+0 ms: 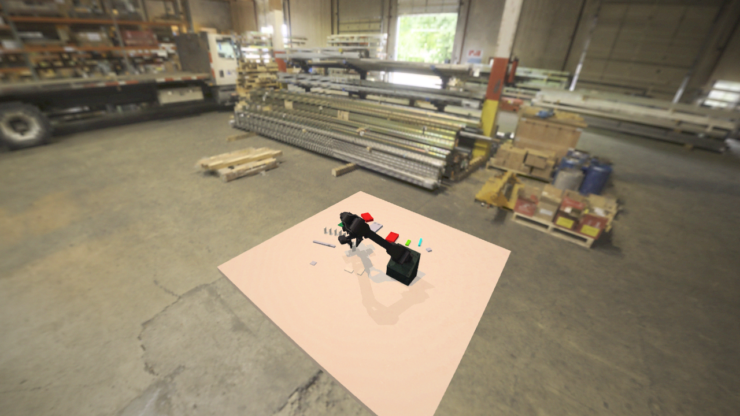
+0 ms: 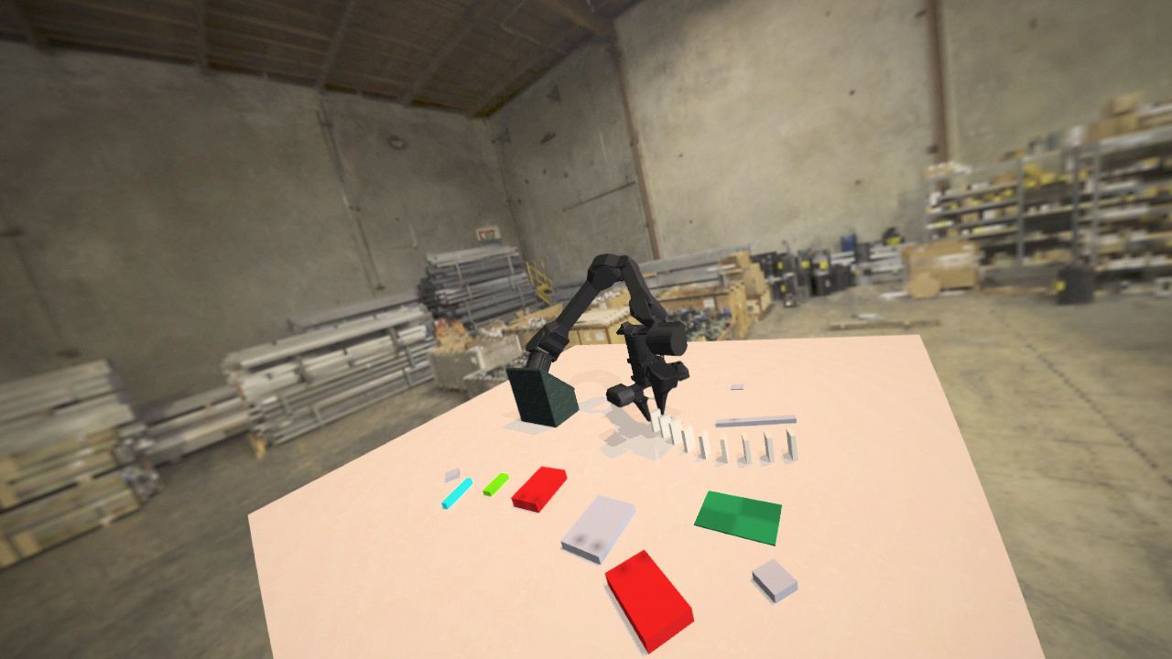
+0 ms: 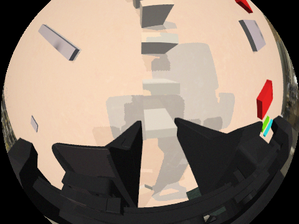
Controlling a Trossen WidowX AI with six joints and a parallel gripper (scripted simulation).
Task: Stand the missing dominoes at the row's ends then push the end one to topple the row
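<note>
My gripper [image 1: 354, 245] [image 2: 656, 415] [image 3: 158, 120] is slightly open, its fingertips low at the near end of the row. A pale domino [image 2: 655, 423] [image 3: 159, 119] is upright between the fingers, with a thin gap beside the left finger in the wrist view; it appears to stand on the table. The row of standing dominoes [image 1: 330, 231] [image 2: 703, 445] [image 3: 156, 15] curves away from it, all upright; the nearest row domino [image 3: 162, 88] is just ahead. Two pale dominoes lie flat in the top view, one [image 1: 349, 270] beside the other [image 1: 360, 272]. The domino's base is hard to see.
A long grey bar [image 1: 324, 243] [image 2: 755, 421] [image 3: 59, 43] lies beside the row. On the other side are a green plate [image 2: 737, 517], a grey block [image 2: 598, 528], and two red blocks, one nearer the base [image 2: 538, 489]. Small green [image 2: 495, 484] and cyan [image 2: 457, 493] bars lie farther off.
</note>
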